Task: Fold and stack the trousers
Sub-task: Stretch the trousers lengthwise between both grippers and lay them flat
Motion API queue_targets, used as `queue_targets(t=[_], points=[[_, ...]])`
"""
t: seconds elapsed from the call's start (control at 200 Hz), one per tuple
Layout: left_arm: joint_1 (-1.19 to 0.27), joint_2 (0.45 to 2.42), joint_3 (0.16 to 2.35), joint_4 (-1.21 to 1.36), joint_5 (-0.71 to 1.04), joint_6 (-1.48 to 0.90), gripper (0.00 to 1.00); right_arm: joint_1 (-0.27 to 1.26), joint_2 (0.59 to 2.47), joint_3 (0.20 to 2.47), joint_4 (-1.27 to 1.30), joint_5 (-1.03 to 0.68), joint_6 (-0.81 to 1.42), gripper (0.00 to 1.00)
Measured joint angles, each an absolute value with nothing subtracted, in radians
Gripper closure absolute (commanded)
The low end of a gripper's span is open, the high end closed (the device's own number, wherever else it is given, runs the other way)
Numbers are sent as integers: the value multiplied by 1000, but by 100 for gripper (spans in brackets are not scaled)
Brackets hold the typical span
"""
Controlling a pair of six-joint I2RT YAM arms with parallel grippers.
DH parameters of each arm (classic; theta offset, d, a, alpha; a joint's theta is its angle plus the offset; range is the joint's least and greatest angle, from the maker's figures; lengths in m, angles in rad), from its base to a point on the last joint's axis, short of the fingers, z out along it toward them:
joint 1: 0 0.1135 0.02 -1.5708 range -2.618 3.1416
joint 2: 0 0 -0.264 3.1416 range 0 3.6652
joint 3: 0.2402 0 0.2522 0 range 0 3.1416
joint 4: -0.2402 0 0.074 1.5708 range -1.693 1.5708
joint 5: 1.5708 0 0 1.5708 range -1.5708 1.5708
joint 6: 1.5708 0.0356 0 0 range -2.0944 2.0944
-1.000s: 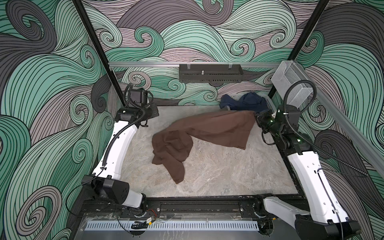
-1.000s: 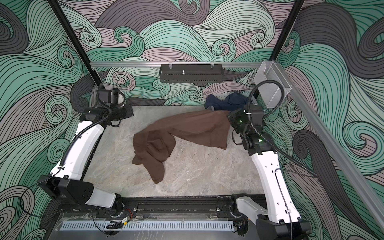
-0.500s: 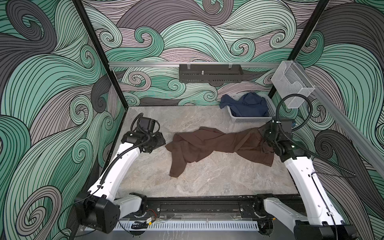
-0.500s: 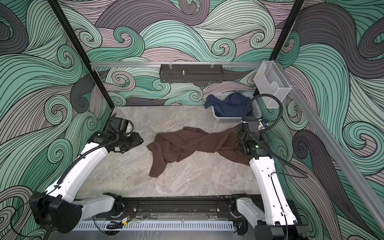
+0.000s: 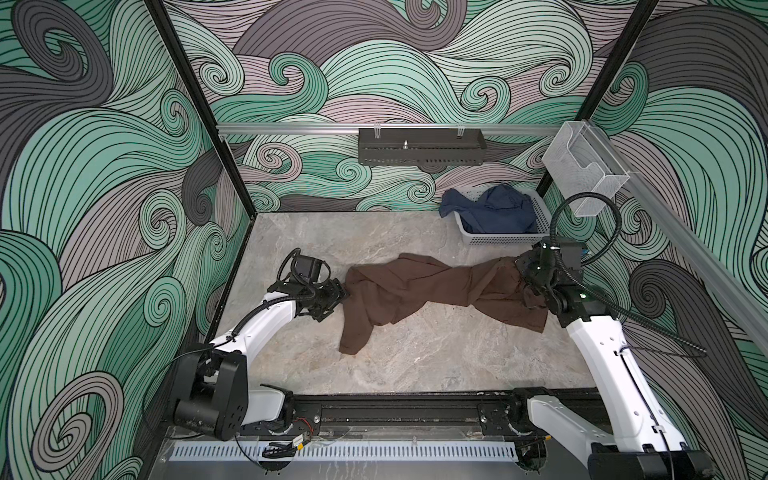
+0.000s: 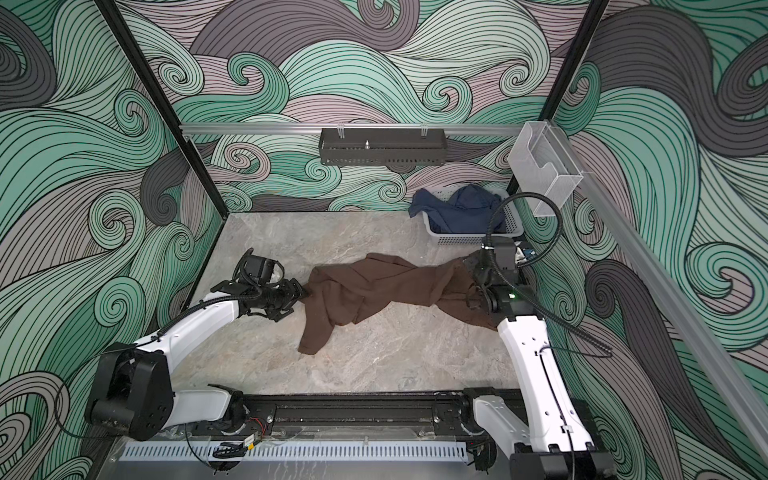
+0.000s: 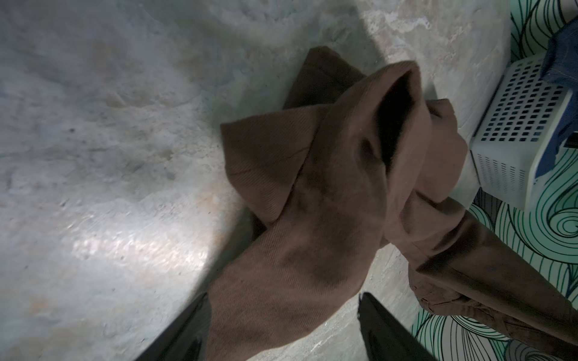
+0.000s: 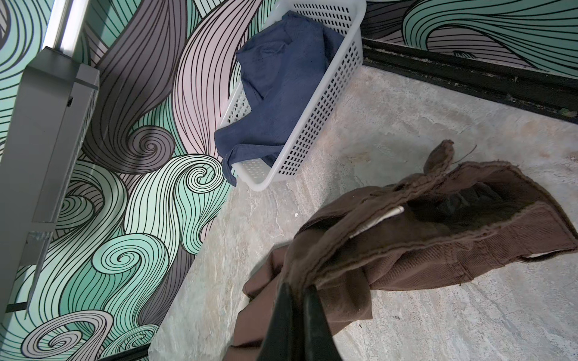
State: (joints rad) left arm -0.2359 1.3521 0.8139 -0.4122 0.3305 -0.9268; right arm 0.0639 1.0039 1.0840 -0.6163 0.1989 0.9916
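Observation:
The dark brown trousers point(image 5: 415, 286) point(image 6: 374, 286) lie crumpled across the middle of the table, with one leg trailing toward the front. My right gripper point(image 5: 525, 272) point(image 6: 478, 270) is at their right end. In the right wrist view it point(image 8: 295, 286) is shut on a bunch of cloth just below the waistband point(image 8: 438, 225), which hangs a little off the table. My left gripper point(image 5: 343, 296) point(image 6: 302, 291) sits low at the left end of the trousers. The left wrist view shows it point(image 7: 283, 300) open, with a fold of the brown cloth point(image 7: 312, 218) lying between the spread jaws.
A white perforated basket point(image 5: 498, 240) point(image 8: 316, 118) holding a navy garment point(image 5: 494, 208) point(image 8: 281, 78) stands at the back right, close behind my right gripper. A clear holder point(image 5: 582, 170) hangs on the right rail. A black tray point(image 5: 419, 145) is mounted on the back wall.
My right gripper brought the trousers down and forward, from spread in the air to lying on the table. My left gripper came from the back left corner to their left end and opened.

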Motion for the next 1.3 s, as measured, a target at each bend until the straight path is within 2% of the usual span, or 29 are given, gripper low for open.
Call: queue_targets(t=[0.23, 0.305, 0.35, 0.425, 0.475, 0.69, 0.871, 1.016, 1.146, 1.301], points=[[-236, 1564, 823, -290, 334, -924, 35, 64, 999, 1084, -616, 182, 1000, 100], [-235, 1614, 834, -274, 335, -918, 43, 64, 999, 1084, -615, 175, 1003, 100], [-231, 1636, 844, -261, 338, -913, 53, 64, 999, 1084, -614, 173, 1004, 100], [-229, 1661, 862, -240, 345, -900, 86, 64, 999, 1084, -613, 171, 1004, 100], [-226, 1667, 871, -230, 351, -896, 100, 64, 999, 1084, -612, 171, 1004, 100], [-146, 1607, 984, -341, 308, -828, 100, 64, 999, 1084, -610, 170, 1006, 100], [23, 1427, 1244, -525, 43, -734, 100, 64, 1007, 1084, -609, 155, 1025, 100], [149, 1415, 1473, -596, -139, -660, 100, 64, 1035, 1090, -609, 136, 1038, 100], [225, 1427, 1448, -572, -199, -642, 100, 64, 1062, 1094, -591, 122, 1059, 100], [242, 1494, 1361, -579, -184, -637, 100, 64, 1103, 1098, -564, 115, 1078, 100]])
